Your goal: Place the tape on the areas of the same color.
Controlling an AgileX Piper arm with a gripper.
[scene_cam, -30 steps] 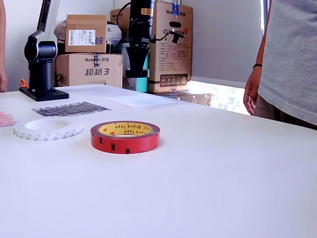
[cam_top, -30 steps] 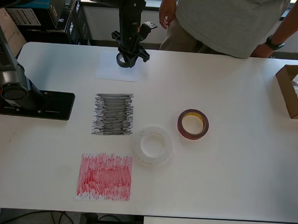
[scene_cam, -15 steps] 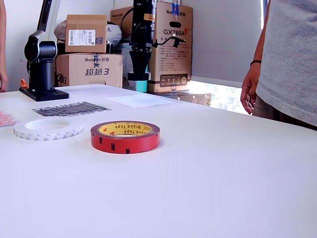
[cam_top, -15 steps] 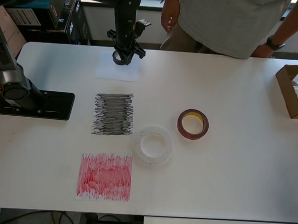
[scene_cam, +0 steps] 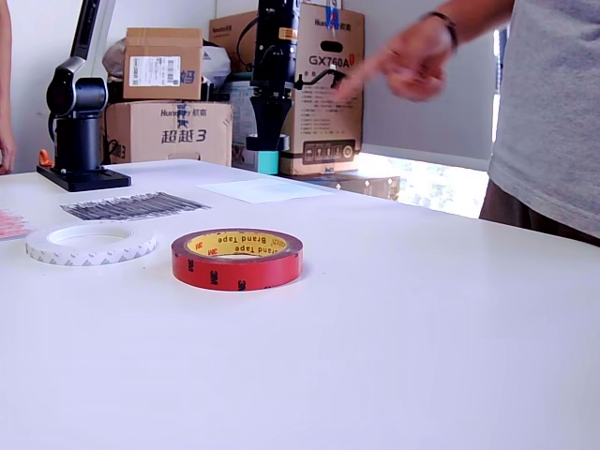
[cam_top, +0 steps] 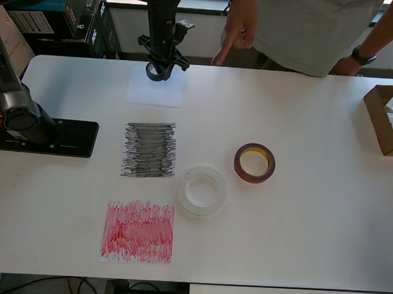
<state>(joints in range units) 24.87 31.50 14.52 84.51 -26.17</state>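
pointing hand [cam_top: 235, 32] (person's) beside pincer [cam_top: 157, 69]

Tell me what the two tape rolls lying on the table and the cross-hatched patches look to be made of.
Red tape roll: glossy red film liner, probably foam tape, with a printed yellowish core. White tape roll: translucent, milky, likely plastic or gel adhesive. Black patch and red patch: matte paper sheets covered in scribbled pen or marker lines.

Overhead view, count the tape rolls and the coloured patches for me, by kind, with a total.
Tape rolls: 3 (red roll, white roll, black roll in the gripper)
Patches: 3 (black patch, red patch, white sheet)
Total: 6
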